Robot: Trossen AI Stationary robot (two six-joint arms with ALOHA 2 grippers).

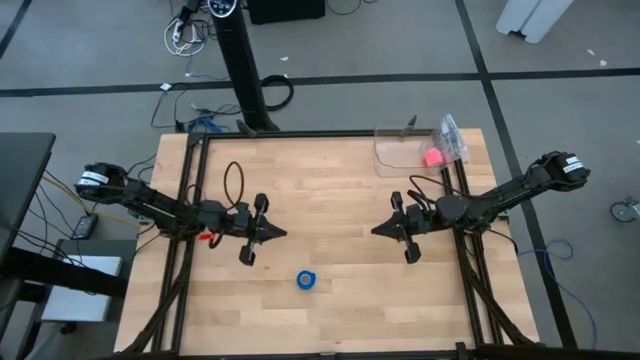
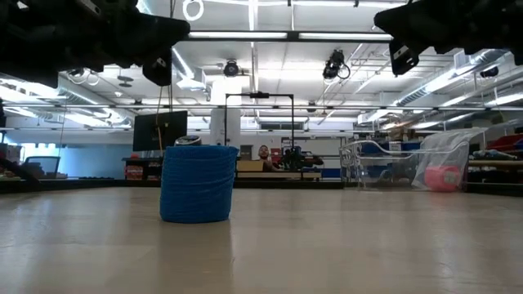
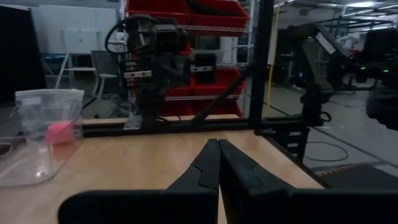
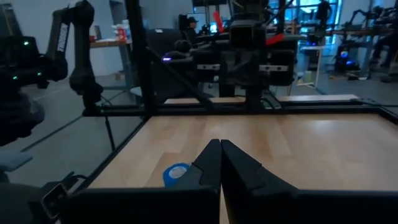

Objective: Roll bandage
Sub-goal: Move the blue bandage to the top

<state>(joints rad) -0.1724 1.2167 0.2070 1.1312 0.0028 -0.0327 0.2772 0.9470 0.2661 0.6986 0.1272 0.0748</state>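
The bandage point(image 1: 306, 280) is a bright blue coil standing on one flat end on the wooden table, near the front middle; it also shows in the low view point(image 2: 197, 184) and partly behind the fingers in the right wrist view point(image 4: 175, 173). My left gripper point(image 1: 281, 233) hovers shut above the table, left of and beyond the coil, pointing level toward the right. My right gripper point(image 1: 377, 230) hovers shut on the opposite side, pointing level toward the left. Both hold nothing point(image 3: 219, 144) point(image 4: 221, 144).
A clear plastic bag point(image 1: 412, 150) with a small pink ball point(image 1: 433, 157) lies at the table's far right corner, also in the left wrist view point(image 3: 43, 137). Black frame rails run along both sides of the table point(image 1: 190, 200). Bare wood lies between the two grippers.
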